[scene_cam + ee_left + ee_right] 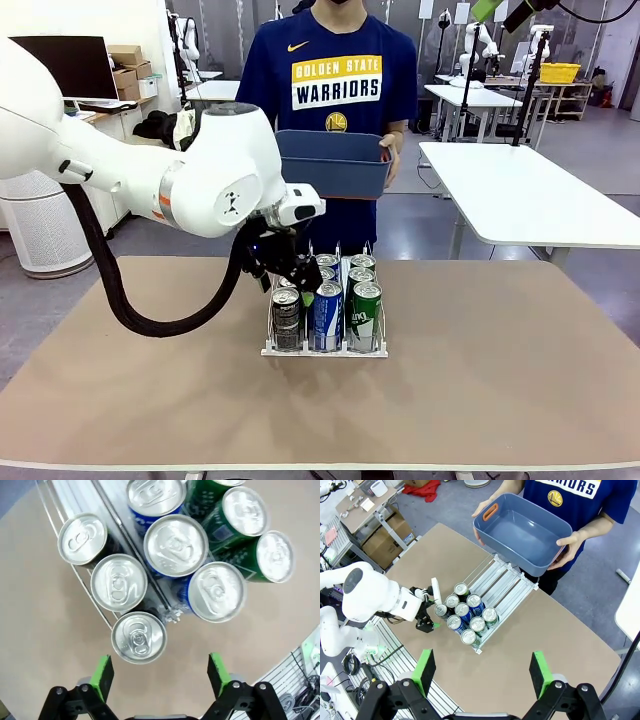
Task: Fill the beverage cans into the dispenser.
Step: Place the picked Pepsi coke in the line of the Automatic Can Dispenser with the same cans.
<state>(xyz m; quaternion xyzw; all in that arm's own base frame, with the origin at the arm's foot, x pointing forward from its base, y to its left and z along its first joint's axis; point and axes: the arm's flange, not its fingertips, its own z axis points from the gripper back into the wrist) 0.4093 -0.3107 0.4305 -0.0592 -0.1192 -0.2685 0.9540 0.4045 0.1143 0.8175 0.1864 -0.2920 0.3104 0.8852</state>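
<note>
Several beverage cans (328, 312) stand in the white wire dispenser (325, 351) at mid-table: dark ones in the left lane, blue in the middle, green on the right. My left gripper (283, 278) hangs just off the dispenser's left front corner, open and holding nothing. In the left wrist view the silver tops of the cans (175, 545) lie below my left gripper (160, 676), with the nearest dark can (138, 637) just ahead of its green pads (102, 674). High above the table, my right gripper (482, 672) is open and looks down on the cans (465, 616) and the dispenser (506, 582).
A person at the far side holds an empty blue-grey plastic bin (335, 162) in both hands above the table's far edge. The brown table (500, 380) is bare left, right and in front of the dispenser. My left arm (370, 597) reaches in from the side.
</note>
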